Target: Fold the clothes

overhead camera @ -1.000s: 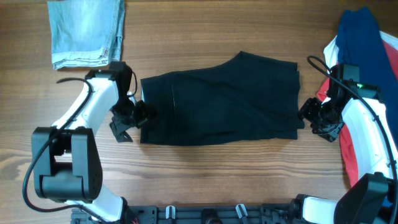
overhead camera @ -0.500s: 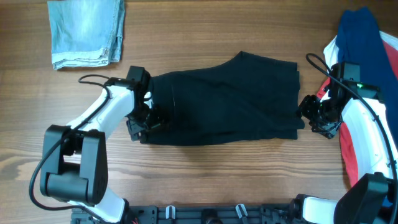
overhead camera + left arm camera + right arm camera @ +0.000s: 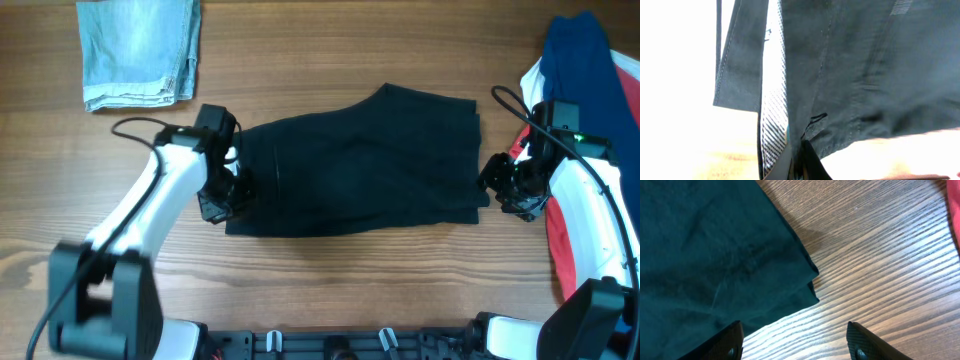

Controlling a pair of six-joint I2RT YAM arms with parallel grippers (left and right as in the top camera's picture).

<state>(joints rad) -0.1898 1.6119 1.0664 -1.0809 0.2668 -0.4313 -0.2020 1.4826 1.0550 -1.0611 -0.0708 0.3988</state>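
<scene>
- Looking down from overhead, we find the black shorts (image 3: 355, 160) lying flat and wide at the middle of the table (image 3: 350, 300). The light-blue denim (image 3: 140, 50) sits off at ten o'clock, and a heap (image 3: 590, 80) of dark blue, white and red clothes sits at three o'clock.
- Our left gripper (image 3: 222, 195) is at the shorts' eight o'clock corner, jaws pressed together. Its wrist camera shows black fabric and a seam running right into the fingertips (image 3: 812, 167), so we judge it is pinching the hem (how many layers, we cannot tell).
- Our right gripper (image 3: 500, 185) is at the shorts' four o'clock corner, fingers (image 3: 732, 335) spread and holding nothing. In its wrist view the cloth's corner lies ahead toward one o'clock, with bare wood between the jaws.
- Risk one: only one side is gripped. If the left arm lifts or drags before the right closes, the shorts would likely swing and skew, and the fold would come out crooked.
- Risk two: a thin pinch so near the edge may slip free once the cloth's weight comes on it.
- Risk three: closing where they are, the right jaws might shut on wood. They might also catch only the top layer, since that corner shows stacked edges.
- Risk four: the right arm stands just beside the heap, and a wide sweep could drag the red cloth (image 3: 558, 250) along.
</scene>
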